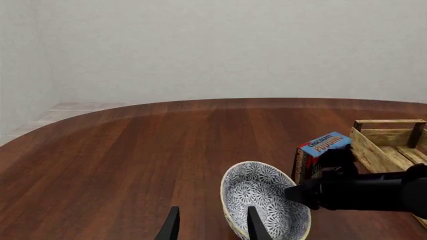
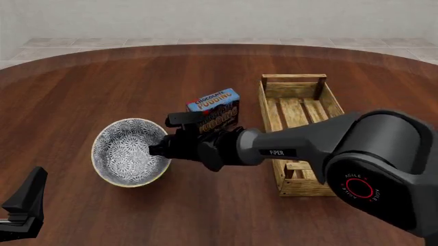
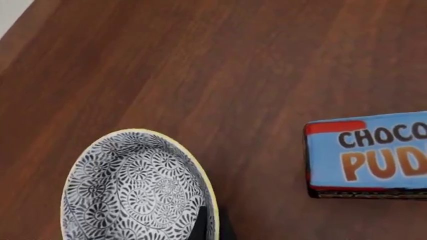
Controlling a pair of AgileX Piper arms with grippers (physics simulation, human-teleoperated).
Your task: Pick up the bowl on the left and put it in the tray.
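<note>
item: bowl [image 2: 128, 151], deep, blue-and-white floral, pale yellow rim. it is held by its rim, steeply tilted and raised off the table [image 2: 102, 92], on the left part of the front view.

holder: right gripper [image 2: 156, 149], reaching across from the right side. its tip is at the bowl's right-hand rim. in the right wrist view one dark finger [image 3: 201, 226] shows inside the rim against the patterned wall, with a second sliver just outside the yellow edge; judged a narrow pinch across the rim wall. a rim hold suits a bowl too wide to span.

adjacent: chocolate pudding box [image 2: 215, 109], blue with a red edge, standing just behind the right wrist, near the bowl's far right but apart from it.

destination: tray [image 2: 295, 92], long slatted wooden crate, right of the box, well apart from the bowl. nothing visible in the part not hidden by the arm.

spare: left gripper [image 1: 212, 225], fingers parted with nothing between them, hovering at the near-left edge of the table, well away from the bowl; one finger overlaps the rim in its own view, only by perspective.
</note>
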